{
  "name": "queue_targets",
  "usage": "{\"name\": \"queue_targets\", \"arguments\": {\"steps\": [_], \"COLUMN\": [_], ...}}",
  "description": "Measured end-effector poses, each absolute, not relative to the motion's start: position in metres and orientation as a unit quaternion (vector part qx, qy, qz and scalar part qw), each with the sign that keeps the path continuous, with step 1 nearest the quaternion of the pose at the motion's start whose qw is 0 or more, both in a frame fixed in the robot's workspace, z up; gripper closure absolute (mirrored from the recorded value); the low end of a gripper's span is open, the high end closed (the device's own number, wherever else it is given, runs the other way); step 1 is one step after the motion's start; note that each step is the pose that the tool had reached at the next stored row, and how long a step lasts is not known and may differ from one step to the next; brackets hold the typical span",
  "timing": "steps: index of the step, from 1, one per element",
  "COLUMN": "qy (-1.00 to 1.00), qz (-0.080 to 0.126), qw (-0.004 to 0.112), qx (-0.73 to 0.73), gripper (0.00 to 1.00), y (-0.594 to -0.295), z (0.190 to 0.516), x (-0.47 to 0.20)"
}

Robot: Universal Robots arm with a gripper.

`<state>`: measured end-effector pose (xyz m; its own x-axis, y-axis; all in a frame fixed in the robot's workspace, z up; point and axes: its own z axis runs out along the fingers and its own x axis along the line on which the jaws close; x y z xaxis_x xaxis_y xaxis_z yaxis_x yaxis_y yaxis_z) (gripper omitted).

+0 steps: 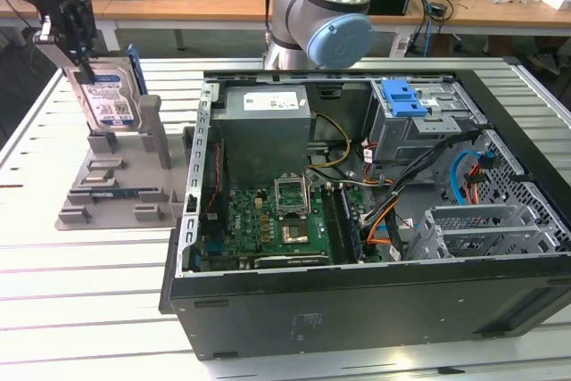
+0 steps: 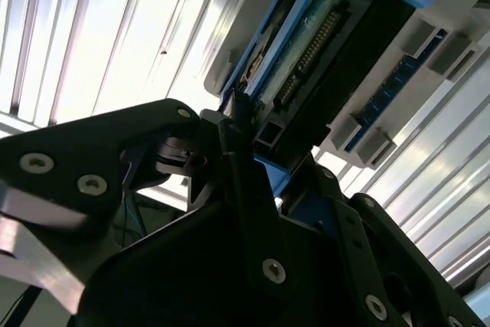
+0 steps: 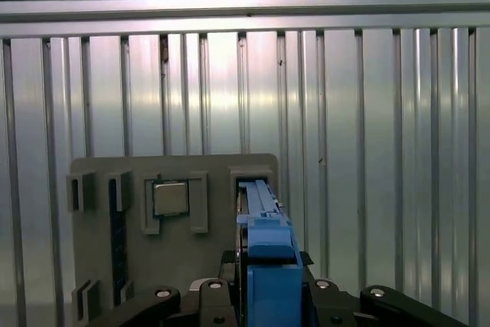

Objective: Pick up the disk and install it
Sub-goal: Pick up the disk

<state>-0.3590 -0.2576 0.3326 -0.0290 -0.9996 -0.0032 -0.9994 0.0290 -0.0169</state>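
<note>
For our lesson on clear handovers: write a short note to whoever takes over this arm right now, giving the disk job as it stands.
Gripper: jaws closed on the top edge of the disk, one on each side.
Disk: upright in the grey stand, to the exterior view's left of the open computer case. Its lower edge sits in the stand, not lifted clear.
Done: the grip on the disk.
Left: the lift out of the stand and the install; the disk is not in the case.
</note>
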Motion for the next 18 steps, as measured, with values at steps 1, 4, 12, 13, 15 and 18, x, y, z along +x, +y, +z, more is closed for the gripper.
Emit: {"name": "queue_targets", "arguments": {"steps": [1, 4, 12, 13, 15, 18], "qy": [0.717, 0.717, 0.717, 0.717, 0.717, 0.717], "qz": [-0.005, -0.005, -0.005, -0.005, -0.005, -0.005], "qw": [0.007, 0.007, 0.007, 0.007, 0.007, 0.007], "qx": [-0.697, -0.697, -0.697, -0.697, -0.697, -0.697], "gripper": [0.63, 0.63, 0.63, 0.63, 0.63, 0.63], "y": [-0.258, -0.258, -0.258, -0.258, -0.258, -0.258], "z": [0.336, 0.344, 0.360, 0.362, 0.365, 0.370], "x": [-0.359, -0.359, -0.359, -0.359, -0.359, -0.359]}}
